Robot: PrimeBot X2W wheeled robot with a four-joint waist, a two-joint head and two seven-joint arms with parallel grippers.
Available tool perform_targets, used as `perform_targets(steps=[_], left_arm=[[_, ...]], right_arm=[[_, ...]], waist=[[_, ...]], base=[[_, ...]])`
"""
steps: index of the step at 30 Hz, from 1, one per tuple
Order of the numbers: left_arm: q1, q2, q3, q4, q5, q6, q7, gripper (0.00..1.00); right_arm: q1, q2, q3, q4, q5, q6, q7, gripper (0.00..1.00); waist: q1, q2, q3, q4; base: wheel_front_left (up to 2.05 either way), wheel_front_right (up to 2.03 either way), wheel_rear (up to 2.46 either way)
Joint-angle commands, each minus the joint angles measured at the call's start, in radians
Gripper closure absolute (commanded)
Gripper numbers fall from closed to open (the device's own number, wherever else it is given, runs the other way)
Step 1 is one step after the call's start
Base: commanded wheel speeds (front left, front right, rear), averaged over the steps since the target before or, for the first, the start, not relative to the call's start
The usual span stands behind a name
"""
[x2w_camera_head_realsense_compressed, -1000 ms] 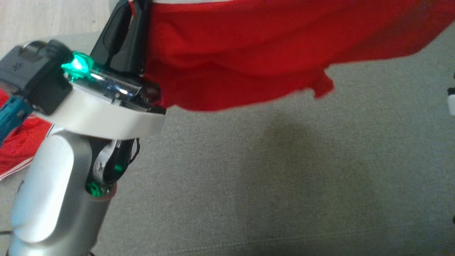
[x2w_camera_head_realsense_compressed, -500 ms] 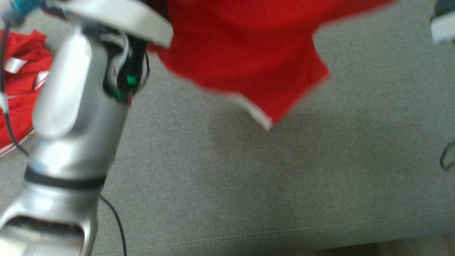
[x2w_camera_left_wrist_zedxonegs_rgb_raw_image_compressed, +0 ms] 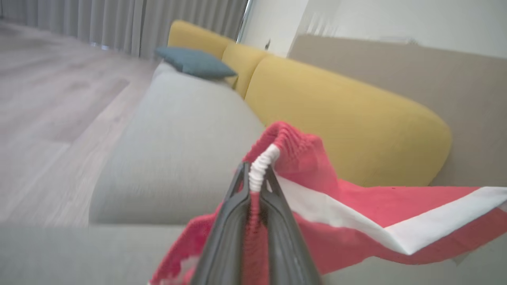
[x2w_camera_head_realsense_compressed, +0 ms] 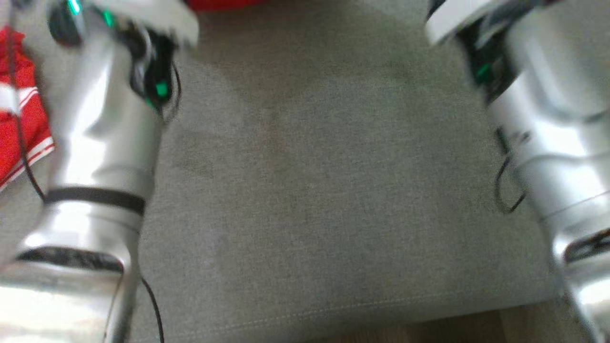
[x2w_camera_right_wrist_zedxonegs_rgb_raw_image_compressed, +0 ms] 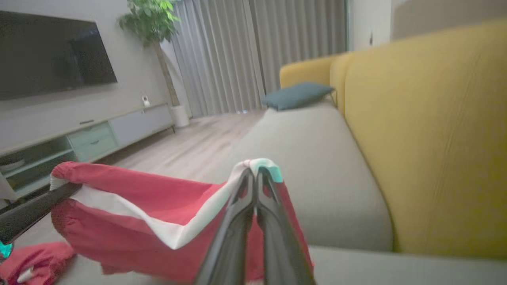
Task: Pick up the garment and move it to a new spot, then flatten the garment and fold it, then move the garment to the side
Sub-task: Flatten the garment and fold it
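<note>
The garment [x2w_camera_left_wrist_zedxonegs_rgb_raw_image_compressed: 356, 213] is red with a white band and hangs stretched in the air between my two grippers. In the left wrist view my left gripper [x2w_camera_left_wrist_zedxonegs_rgb_raw_image_compressed: 256, 174] is shut on a bunched edge of it, and the cloth runs off to the right. My right gripper [x2w_camera_right_wrist_zedxonegs_rgb_raw_image_compressed: 255, 174] is shut on the white band at the other end of the garment [x2w_camera_right_wrist_zedxonegs_rgb_raw_image_compressed: 134, 221]. In the head view both silver forearms rise on either side of the picture, and a red sliver of the garment [x2w_camera_head_realsense_compressed: 219, 4] shows at the top edge.
Below the arms lies the grey sofa seat [x2w_camera_head_realsense_compressed: 324, 190], with yellow back cushions [x2w_camera_right_wrist_zedxonegs_rgb_raw_image_compressed: 427, 130] behind and a blue pillow [x2w_camera_left_wrist_zedxonegs_rgb_raw_image_compressed: 194, 62] at the far end. Another red-and-white cloth [x2w_camera_head_realsense_compressed: 19, 124] lies on the seat at the left. Wooden floor borders the seat's front edge.
The garment has moved down and forward, almost out of the top of the head view. Both forearms now stand upright in that view, the right one newly in the picture.
</note>
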Motion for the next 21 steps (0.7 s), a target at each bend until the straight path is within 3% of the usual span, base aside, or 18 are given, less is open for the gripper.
perform_targets(steps=[1, 5, 9, 14, 21], left_arm=[[0.008, 0.022, 0.027, -0.003, -0.005, -0.003, -0.005, 1.00], [0.081, 0.008, 0.033, 0.098, -0.015, -0.010, -0.005, 1.00], [0.165, 0.005, -0.022, 0.109, -0.052, -0.021, -0.005, 1.00], [0.393, 0.004, -0.094, -0.059, -0.040, -0.026, -0.005, 1.00], [0.698, 0.032, -0.095, -0.323, 0.043, -0.027, -0.005, 1.00]], right_arm=[[0.022, 0.029, 0.023, 0.004, 0.021, 0.008, -0.013, 1.00], [0.085, 0.056, 0.126, 0.109, 0.089, 0.008, -0.033, 1.00], [0.162, 0.034, 0.199, 0.127, 0.151, 0.008, -0.065, 1.00], [0.341, -0.068, 0.261, 0.049, 0.208, 0.008, -0.111, 1.00], [0.602, -0.190, 0.180, -0.135, 0.208, 0.008, -0.130, 1.00]], waist=[[0.0000, 0.0000, 0.013, -0.007], [0.0000, 0.0000, 0.045, -0.001], [0.0000, 0.0000, 0.061, 0.006], [0.0000, 0.0000, 0.007, 0.013], [0.0000, 0.0000, -0.094, 0.025]], base=[[0.00, 0.00, 0.00], [0.00, 0.00, 0.00], [0.00, 0.00, 0.00], [0.00, 0.00, 0.00], [0.00, 0.00, 0.00]])
